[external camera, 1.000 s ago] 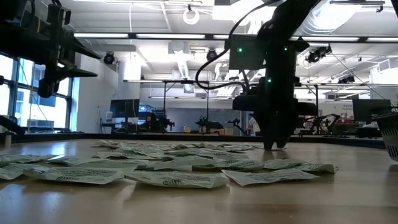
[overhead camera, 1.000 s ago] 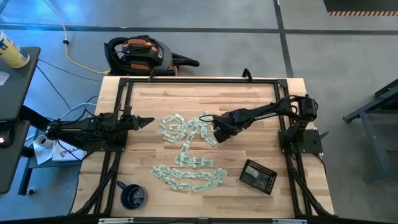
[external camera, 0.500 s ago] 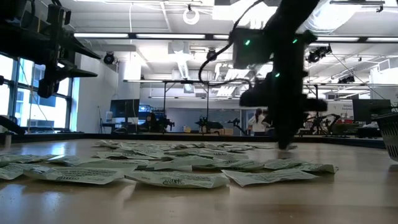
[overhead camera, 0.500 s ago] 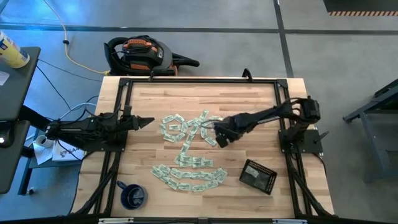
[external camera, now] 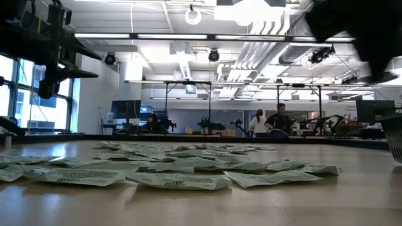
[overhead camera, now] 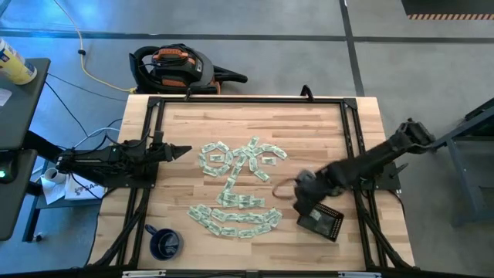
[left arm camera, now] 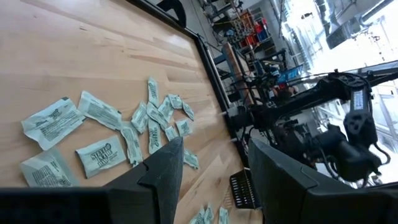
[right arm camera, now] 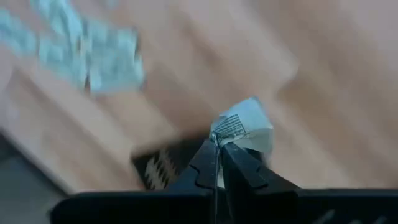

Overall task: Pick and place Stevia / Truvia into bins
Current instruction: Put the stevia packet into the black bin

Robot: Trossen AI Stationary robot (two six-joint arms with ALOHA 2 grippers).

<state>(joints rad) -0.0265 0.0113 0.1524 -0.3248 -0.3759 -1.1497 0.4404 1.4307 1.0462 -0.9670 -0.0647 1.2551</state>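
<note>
Carried off the heap since a second ago: one sachet (right arm camera: 244, 127), now clamped in the right gripper (overhead camera: 303, 188) just beside the tray (overhead camera: 320, 218), near its heap-side edge. Probably a short reach left before release over the tray. At least one other sachet already in the tray, the rest spread well clear of it, bare table (overhead camera: 309, 123) all round it. Left gripper (left arm camera: 214, 171) parked beyond the heap, fingers apart, holding nothing.

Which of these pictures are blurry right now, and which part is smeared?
Right wrist view: table and loose sachets smear, while the right pincer and its held sachet stay crisp. High view: only the right arm's tip near the black tray is soft. Low view: a dark blur at top right.
</note>
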